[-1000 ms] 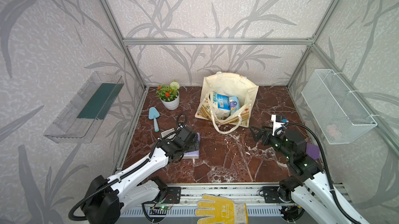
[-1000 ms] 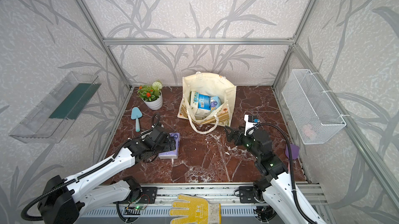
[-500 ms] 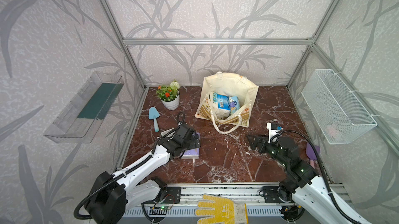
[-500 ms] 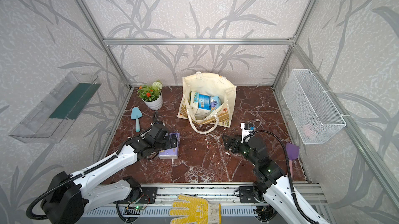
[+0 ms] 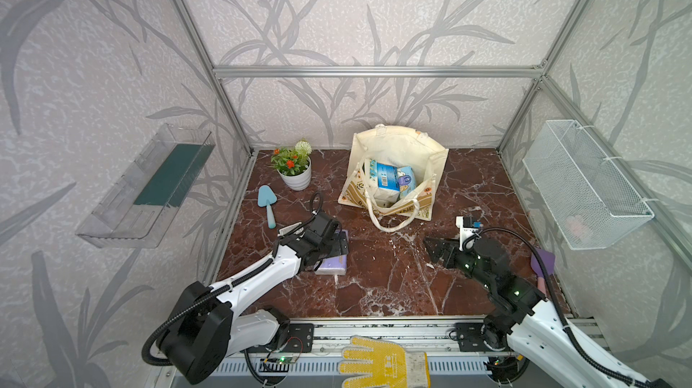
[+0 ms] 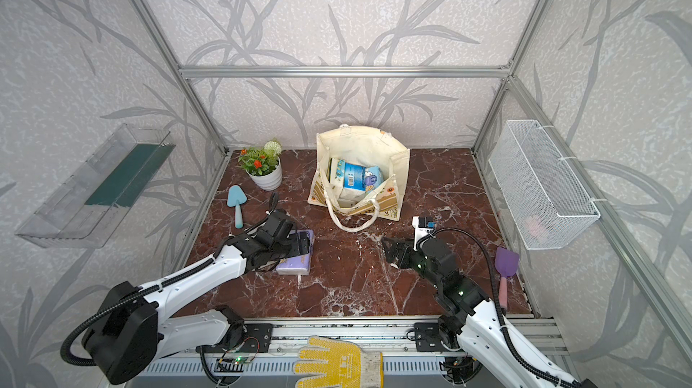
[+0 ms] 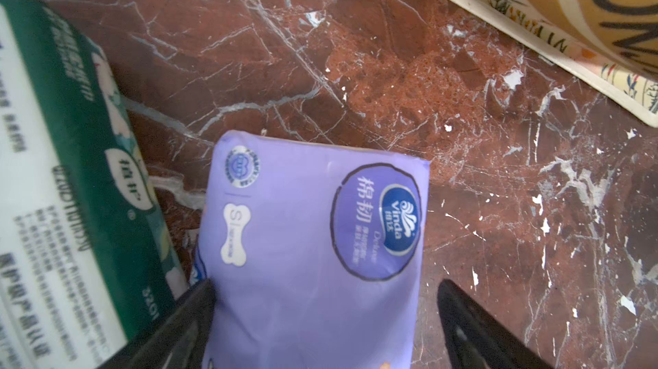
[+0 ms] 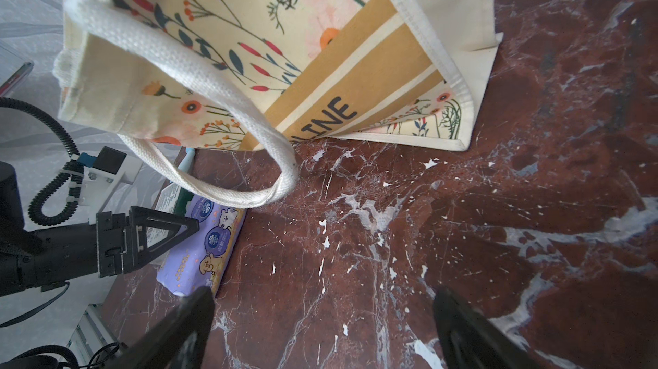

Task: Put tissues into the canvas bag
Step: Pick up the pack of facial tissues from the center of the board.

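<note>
Your left gripper [image 7: 325,285] is released, its jaws straddling the lilac tissue pack [image 7: 313,228] that lies on the marble floor [image 5: 378,285] at near left. One finger [image 7: 199,299] touches the pack's side and the other stands apart. A dark green tissue pack [image 7: 71,157] lies just beside it. Your right gripper [image 8: 322,292] is spread wide, holding nothing, over bare marble at near right. The canvas bag [image 5: 400,146] stands open at far centre with blue tissue packs [image 5: 391,176] inside.

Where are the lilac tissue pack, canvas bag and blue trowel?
lilac tissue pack [image 7: 302,235], left wrist view, top face
canvas bag [image 5: 400,144], a top view, back wall
blue trowel [image 5: 266,195], a top view, blade
</note>
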